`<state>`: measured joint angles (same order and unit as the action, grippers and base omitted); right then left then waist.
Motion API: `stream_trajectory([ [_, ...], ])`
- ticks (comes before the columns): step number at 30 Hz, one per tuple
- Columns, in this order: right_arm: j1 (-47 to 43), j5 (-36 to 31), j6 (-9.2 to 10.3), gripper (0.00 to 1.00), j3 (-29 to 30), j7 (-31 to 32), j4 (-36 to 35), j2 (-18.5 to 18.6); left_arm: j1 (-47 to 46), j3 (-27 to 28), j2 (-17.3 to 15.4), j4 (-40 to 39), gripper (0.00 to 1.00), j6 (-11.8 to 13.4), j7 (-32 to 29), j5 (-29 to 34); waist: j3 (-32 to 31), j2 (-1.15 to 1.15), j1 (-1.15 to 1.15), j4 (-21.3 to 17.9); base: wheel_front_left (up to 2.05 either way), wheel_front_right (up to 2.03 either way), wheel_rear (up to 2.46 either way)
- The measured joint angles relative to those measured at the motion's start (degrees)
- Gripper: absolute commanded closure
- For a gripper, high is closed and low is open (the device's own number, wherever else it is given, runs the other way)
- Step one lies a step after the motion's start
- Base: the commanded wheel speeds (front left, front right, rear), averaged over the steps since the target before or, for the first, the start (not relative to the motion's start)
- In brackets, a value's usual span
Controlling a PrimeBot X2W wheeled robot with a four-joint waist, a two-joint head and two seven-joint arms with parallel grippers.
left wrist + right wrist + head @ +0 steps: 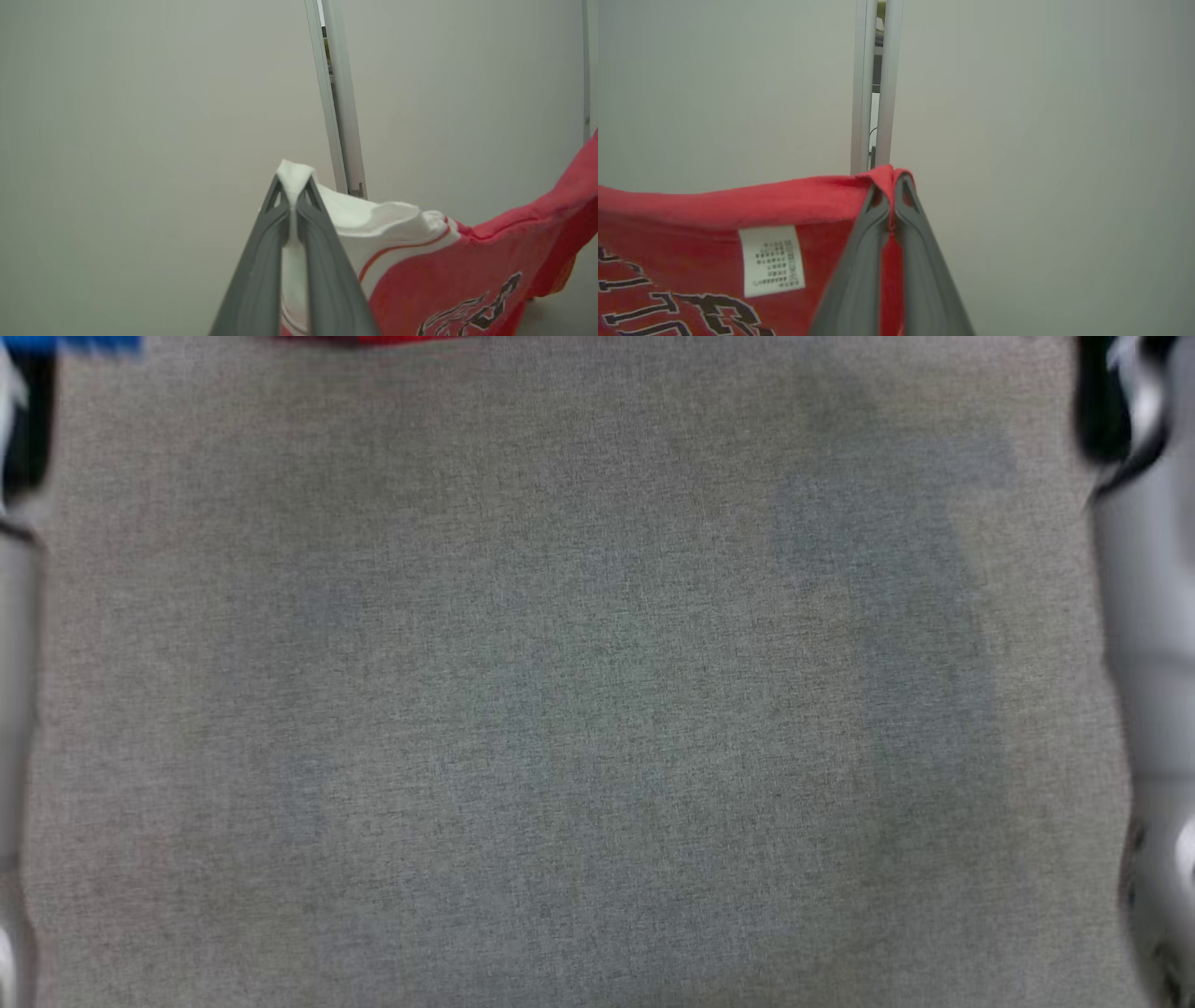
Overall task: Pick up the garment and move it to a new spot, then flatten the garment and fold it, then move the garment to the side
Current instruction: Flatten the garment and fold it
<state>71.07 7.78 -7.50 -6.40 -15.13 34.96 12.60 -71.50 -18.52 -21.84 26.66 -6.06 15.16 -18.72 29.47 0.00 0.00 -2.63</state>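
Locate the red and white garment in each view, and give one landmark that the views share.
Head view: probably the garment, a blurred red sliver at the top edge, left of centre.
Left wrist view: lower right, its white corner pinched in the left gripper.
Right wrist view: lower left, its red corner pinched in the right gripper.
Shared landmark: a pale upright post behind the garment in both wrist views.
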Motion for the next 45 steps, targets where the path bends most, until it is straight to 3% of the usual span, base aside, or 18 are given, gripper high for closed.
stream_trajectory([
  [4, -13.23, 0.43, 0.0, 1.0, 0.27, 0.0, -5.65, -0.83, 13.81, 2.05, 0.19, -4.95, 1.0, 1.46, 0.0, -0.77, -1.68, 0.0, 0.0, 0.17, 0.0, 0.0, 0.0],
  [9, -29.78, 2.87, -0.01, 1.0, 1.04, -0.01, -10.94, -1.89, 32.14, 4.9, 2.66, -11.61, 1.0, 3.63, 0.0, -1.71, -4.91, 0.0, -0.01, 0.7, 0.0, 0.0, 0.0],
  [20, -56.84, 7.98, -0.02, 1.0, 3.94, 0.0, -13.76, -3.89, 63.05, 7.92, 9.71, -17.07, 1.0, 4.9, -0.01, -2.42, -13.48, 0.0, -0.03, 1.5, 0.0, 0.0, 0.0],
  [25, -64.62, 8.4, -0.02, 1.0, 4.11, 0.0, -13.43, -4.08, 70.22, 8.42, 12.44, -16.1, 1.0, 4.26, -0.01, -2.31, -17.06, 0.0, -0.02, 1.81, 0.0, 0.0, 0.0],
  [34, -74.87, 9.95, -0.05, 1.0, 5.04, 1.62, -15.48, -3.9, 79.11, 9.84, 14.55, -14.47, 1.0, 2.83, -0.01, -1.48, -21.31, 0.0, -0.02, 2.22, 0.0, 0.0, 0.0],
  [45, -77.95, 10.49, -0.05, 1.0, 6.73, 4.59, -19.75, -4.78, 79.31, 10.37, 15.66, -14.04, 1.0, 0.88, -0.01, 0.81, -22.81, 0.0, -0.01, 2.17, 0.0, 0.0, 0.0],
])
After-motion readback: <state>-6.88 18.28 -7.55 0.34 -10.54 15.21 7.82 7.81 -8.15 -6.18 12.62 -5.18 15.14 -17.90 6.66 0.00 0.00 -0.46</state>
